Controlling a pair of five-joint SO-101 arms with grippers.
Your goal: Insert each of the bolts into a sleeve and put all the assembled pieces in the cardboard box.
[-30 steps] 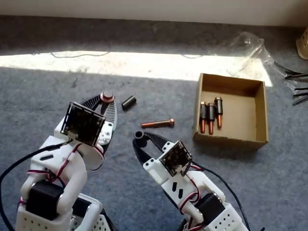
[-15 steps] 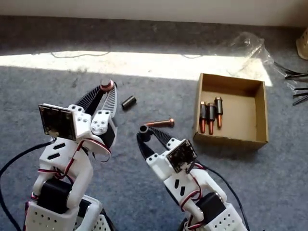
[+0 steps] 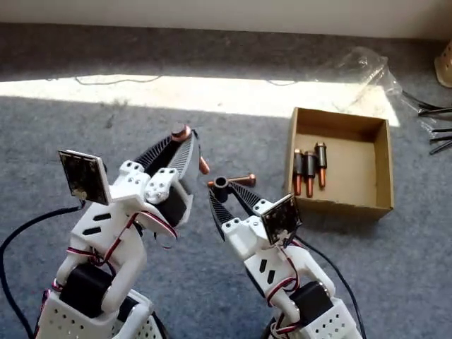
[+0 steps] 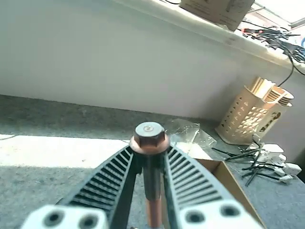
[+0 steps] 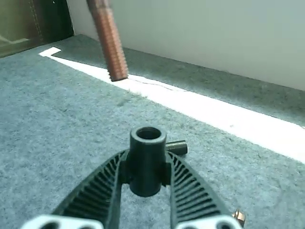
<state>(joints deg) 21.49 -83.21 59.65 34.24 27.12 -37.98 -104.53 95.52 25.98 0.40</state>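
Left gripper (image 3: pixel 182 138): jaws clenched on the shank of a copper-coloured hex-head metal bolt (image 3: pixel 191 147). In the left wrist view the gripper (image 4: pixel 150 157) holds the bolt (image 4: pixel 149 137) just under its head.

Right gripper (image 3: pixel 222 193): jaws clenched on a short black cylindrical sleeve (image 3: pixel 221 185), bore facing outward, near the bolt's threaded tip but apart from it. In the right wrist view the gripper (image 5: pixel 146 161) carries the sleeve (image 5: pixel 147 139), with the threaded shank (image 5: pixel 108 43) above and beyond it.

A second copper bolt (image 3: pixel 240 180) lies on the grey carpeted bench (image 3: pixel 106 134), just beyond the right gripper. A second black sleeve (image 5: pixel 177 147) lies on the bench.

The open brown cardboard box (image 3: pixel 339 203) sits to the right, holding three assembled bolt-and-sleeve pieces (image 3: pixel 309 169) side by side.
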